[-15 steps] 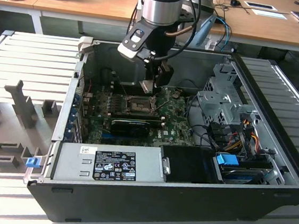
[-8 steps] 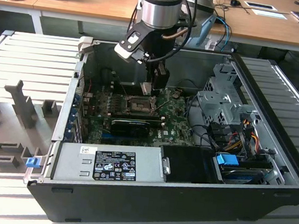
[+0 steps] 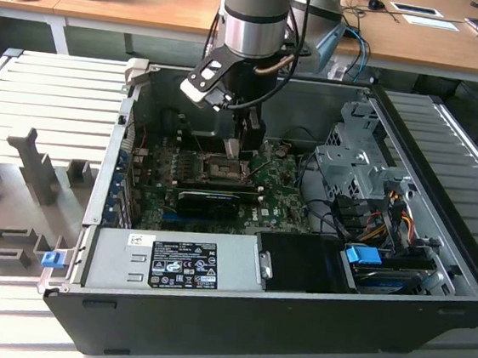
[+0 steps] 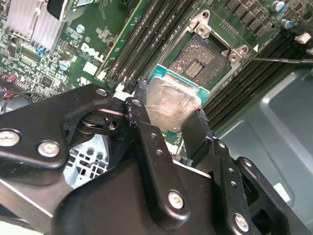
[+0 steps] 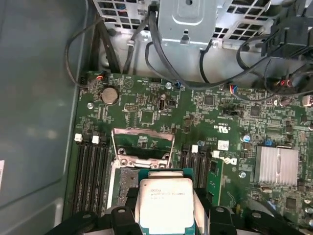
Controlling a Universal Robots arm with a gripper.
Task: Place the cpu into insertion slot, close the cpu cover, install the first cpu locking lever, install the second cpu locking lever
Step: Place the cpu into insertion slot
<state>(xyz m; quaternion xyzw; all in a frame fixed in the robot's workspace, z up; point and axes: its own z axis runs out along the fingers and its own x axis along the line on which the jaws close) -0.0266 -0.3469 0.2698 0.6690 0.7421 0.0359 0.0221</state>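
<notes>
Exterior view: reaching down into the open computer case with the gripper, low over the insertion slot near the middle of the green board. Hard to judge height above the socket from here; probably not touching.

Second wrist view: clenched on the cpu, fingers pinching two opposite edges, metal top toward the camera. Held clear of the insertion slot, and off to one side rather than square over it. Socket bare, contacts exposed.

First wrist view: same grasp on the cpu, partly hiding the insertion slot between the banks of long memory slots. cpu cover swung up and open at the socket's far edge.

Risks: lowering with that offset, or with any tilt, would land a corner on the contacts and bend them. Thin edge grip, so could slip or rotate on release. Could also clip the raised cover on the way down.
</notes>
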